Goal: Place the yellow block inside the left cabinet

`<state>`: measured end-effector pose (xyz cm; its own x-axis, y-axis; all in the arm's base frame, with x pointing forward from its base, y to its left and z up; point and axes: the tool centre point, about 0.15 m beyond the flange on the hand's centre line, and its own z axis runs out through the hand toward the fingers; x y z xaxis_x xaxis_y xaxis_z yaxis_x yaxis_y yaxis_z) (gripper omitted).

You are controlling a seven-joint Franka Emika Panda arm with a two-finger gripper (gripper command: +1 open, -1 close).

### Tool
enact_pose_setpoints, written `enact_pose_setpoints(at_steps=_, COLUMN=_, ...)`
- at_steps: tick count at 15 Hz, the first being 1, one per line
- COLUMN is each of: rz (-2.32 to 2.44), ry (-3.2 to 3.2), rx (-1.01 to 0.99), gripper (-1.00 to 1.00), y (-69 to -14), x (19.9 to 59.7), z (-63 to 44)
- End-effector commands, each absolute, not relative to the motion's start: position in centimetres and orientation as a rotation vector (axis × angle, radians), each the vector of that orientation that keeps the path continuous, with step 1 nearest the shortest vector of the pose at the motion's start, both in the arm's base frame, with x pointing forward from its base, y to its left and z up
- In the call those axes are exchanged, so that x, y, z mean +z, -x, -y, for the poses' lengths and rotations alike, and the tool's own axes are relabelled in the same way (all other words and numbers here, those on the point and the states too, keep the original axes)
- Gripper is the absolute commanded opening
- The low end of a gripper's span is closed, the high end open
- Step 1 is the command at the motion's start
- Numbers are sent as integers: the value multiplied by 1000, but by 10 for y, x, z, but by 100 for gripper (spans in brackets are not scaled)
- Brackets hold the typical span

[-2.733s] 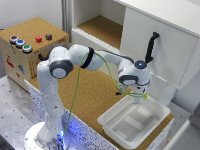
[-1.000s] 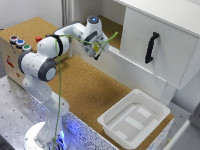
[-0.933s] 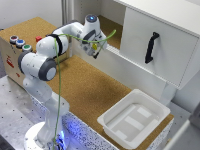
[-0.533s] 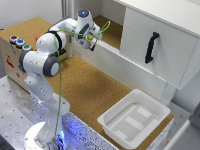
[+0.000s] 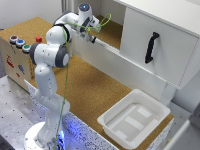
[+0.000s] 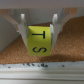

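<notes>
Yellow block (image 6: 40,41) clamped between gripper (image 6: 40,31) fingers in wrist view, seemingly hidden in exterior view, left cabinet (image 5: 112,30) behind.

Exterior view: bright, even, diffuse light; soft focus throughout, fine detail smeared. Blue glow at the arm's base (image 5: 67,127). Faint shadow under the white door (image 5: 160,47). Wrist view: dimmer, blurred and blocky; yellow block (image 6: 39,39) lettering legible, white edges washed out.
</notes>
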<state>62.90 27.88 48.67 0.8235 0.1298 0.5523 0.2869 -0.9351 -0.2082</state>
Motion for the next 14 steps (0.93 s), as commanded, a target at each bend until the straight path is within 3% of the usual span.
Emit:
enact_pose_setpoints(at_steps=1, rz=275, ry=2875, rx=-756, gripper=-100, y=-670, x=486, z=-311)
enact_pose_setpoints(at_steps=14, rz=199, ry=3014, rx=-831, gripper=-100, y=-668, x=475, z=-303)
